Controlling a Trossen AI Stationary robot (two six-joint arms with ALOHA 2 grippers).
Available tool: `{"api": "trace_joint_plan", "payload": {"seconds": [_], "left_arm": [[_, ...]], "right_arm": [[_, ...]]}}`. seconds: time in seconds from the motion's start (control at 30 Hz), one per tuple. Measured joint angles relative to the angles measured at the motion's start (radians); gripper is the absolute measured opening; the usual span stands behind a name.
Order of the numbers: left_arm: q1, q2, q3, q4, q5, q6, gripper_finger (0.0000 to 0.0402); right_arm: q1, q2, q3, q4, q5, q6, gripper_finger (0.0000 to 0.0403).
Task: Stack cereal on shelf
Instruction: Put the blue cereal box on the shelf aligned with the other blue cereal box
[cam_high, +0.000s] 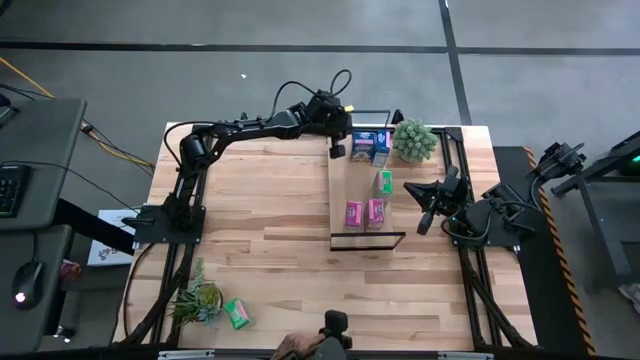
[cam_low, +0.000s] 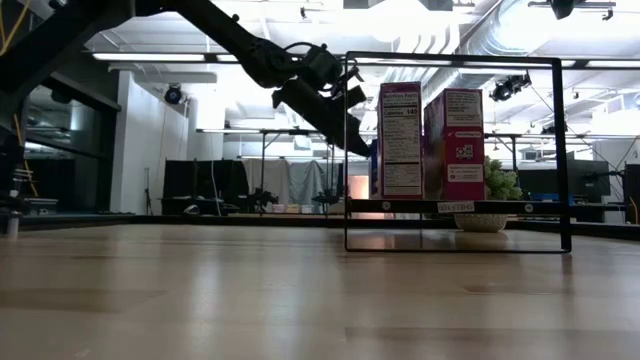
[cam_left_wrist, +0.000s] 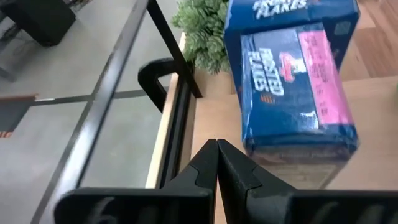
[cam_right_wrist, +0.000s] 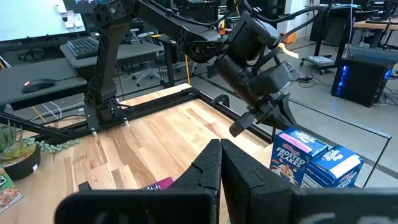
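- Where the table (cam_high: 270, 200) comes closest to me, one green cereal box (cam_high: 238, 314) lies on the wood. It is not on the shelf. A spiky potted plant (cam_high: 197, 300) sits just beside it.
- A bit farther in is the near end of the shelf (cam_high: 345, 180). It is a long, light board with a thin black wire frame.
- Two pink cereal boxes (cam_high: 353, 213) (cam_high: 375, 212) stand side by side on this near end. From table height they stand up straight on the board.
- Off to the right of the shelf waits the right gripper (cam_high: 421, 226). It points toward the shelf. Its two fingers are pressed tight together, with nothing between them.
- Past the pink boxes, about the middle of the board, is a second green cereal box (cam_high: 383, 183). It sits near the right edge of the shelf.
- At the far end of the board are two blue cereal boxes (cam_high: 362, 142) (cam_high: 380, 147), right next to each other.
- The left gripper (cam_high: 337, 152) hangs over the left edge of the shelf, just beside the blue boxes. Its fingers are squeezed together and it holds nothing. There is a small gap between its tip and the closest blue box.
- Farthest away, just past the blue boxes on the right, is another spiky plant (cam_high: 413, 140). It sits by the far corner of the table.
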Motion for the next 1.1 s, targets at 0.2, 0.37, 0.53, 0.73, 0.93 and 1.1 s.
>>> {"api": "trace_joint_plan", "payload": {"seconds": [0.2,0.37,0.53,0.73,0.93,1.1], "left_arm": [[0.000,-0.002,0.000,-0.048,0.015,-0.001,0.0000],[0.008,-0.026,0.002,-0.064,0.072,-0.013,0.0000],[0.014,-0.032,0.001,-0.078,0.120,-0.008,0.0000],[0.037,-0.039,0.001,-0.037,0.186,0.014,0.0000],[0.067,-0.023,0.000,0.004,0.277,0.052,0.0000],[0.083,0.014,0.000,0.098,0.285,0.033,0.0000]], "right_arm": [[0.000,0.000,0.000,0.000,0.000,0.000,0.0000],[0.000,0.000,0.000,0.000,0.000,0.000,0.0000],[0.000,0.000,0.000,0.000,0.000,0.000,0.0000],[0.000,0.000,0.000,0.000,0.000,0.000,0.0000],[0.000,0.000,0.000,0.000,0.000,0.000,0.0000],[0.000,0.000,0.000,0.000,0.000,0.000,0.0000]]}}
